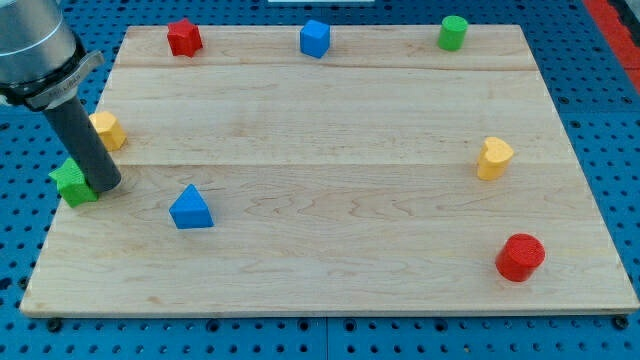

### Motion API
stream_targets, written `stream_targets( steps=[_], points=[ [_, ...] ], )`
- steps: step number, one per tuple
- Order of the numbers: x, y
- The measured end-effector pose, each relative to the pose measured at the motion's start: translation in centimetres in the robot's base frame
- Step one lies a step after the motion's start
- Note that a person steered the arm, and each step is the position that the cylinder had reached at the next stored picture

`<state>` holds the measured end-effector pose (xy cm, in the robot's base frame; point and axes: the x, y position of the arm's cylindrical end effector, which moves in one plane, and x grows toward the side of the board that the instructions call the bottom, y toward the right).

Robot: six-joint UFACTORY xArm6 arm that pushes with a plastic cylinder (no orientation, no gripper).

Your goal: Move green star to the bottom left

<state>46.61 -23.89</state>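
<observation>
The green star (73, 184) lies at the board's left edge, a little below mid-height, partly hidden by the rod. My tip (105, 185) rests on the board touching the star's right side. The dark rod rises from there toward the view's top left.
A yellow block (108, 130) sits just above the rod. A blue triangle (190, 208) lies to the right of my tip. A red star (184, 37), a blue block (315, 38) and a green cylinder (453, 32) line the top edge. A yellow heart (493, 158) and a red cylinder (520, 257) are at the right.
</observation>
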Motion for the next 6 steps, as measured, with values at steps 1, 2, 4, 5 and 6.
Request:
stream_targets(
  steps=[1, 2, 4, 5, 6],
  points=[
    [-2.9, 0.1],
    [-2.2, -2.2],
    [2.1, -2.5],
    [-0.6, -4.1],
    [0.0, -6.4]
  ],
)
